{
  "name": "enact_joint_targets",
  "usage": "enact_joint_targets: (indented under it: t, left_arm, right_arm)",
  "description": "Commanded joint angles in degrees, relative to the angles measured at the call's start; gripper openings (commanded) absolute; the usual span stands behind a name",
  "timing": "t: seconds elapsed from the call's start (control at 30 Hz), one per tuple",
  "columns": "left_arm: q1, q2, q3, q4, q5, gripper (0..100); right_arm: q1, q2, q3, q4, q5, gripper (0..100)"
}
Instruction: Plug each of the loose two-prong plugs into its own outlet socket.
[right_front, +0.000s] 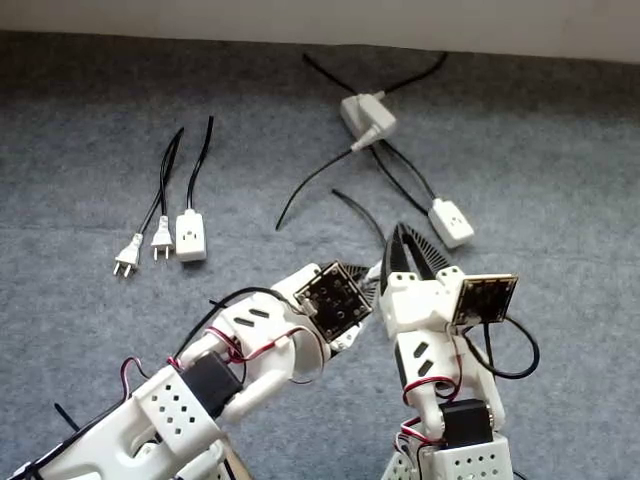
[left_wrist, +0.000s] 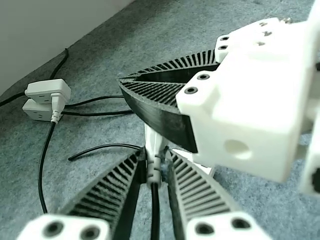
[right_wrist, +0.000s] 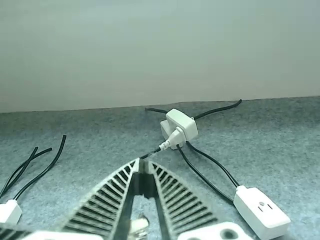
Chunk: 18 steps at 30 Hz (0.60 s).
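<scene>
Currently, the left end effector (left_wrist: 156, 153) is clamped on a white plug (left_wrist: 155, 169). Its ribbed fingers (left_wrist: 112, 192) press against both sides of the plug's neck. A black cord (left_wrist: 105, 147) leads away from that plug over the grey tabletop (right_front: 560, 180). This grasp sits near the middle of the tabletop, well above the surface and close beside the right arm.

Right end effector (right_wrist: 143, 169): fingers together, tips meeting, nothing seen between the tips. In the left wrist view it lies just above the left end effector and crosses over it. A small white object shows through the gap lower down between its fingers; what it is cannot be told.

Remaining items, high view:
- Two loose plugs (right_front: 127, 256) (right_front: 161, 240) lie side by side at the left of the tabletop, prongs pointing toward the arms, black cords trailing away toward the far edge.
- An unoccupied socket (right_front: 190, 233) lies just beside them, nearly touching the nearer plug.
- A second unoccupied socket (right_front: 451, 222) lies to the right, just beyond the right end effector's fingertips, slots facing up.
- A socket block (right_front: 362, 108) near the far edge has a plug (right_front: 376, 135) pushed into it; several cords cross under it.

Both arms enter from the near edge and converge at the held plug.
</scene>
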Motion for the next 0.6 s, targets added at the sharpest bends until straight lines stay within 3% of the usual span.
enact_joint_targets:
  t: [0.0, 0.57]
  left_arm:
    - [-1.54, -2.77, -6.46, 0.62, 0.62, 1]
    - [-1.27, -2.86, -9.71, 4.48, 2.99, 1]
  right_arm:
    - [0.22, 0.31, 7.43, 1.45, 1.58, 0.7]
    - [0.4, 0.66, 7.43, 5.93, 3.34, 0.7]
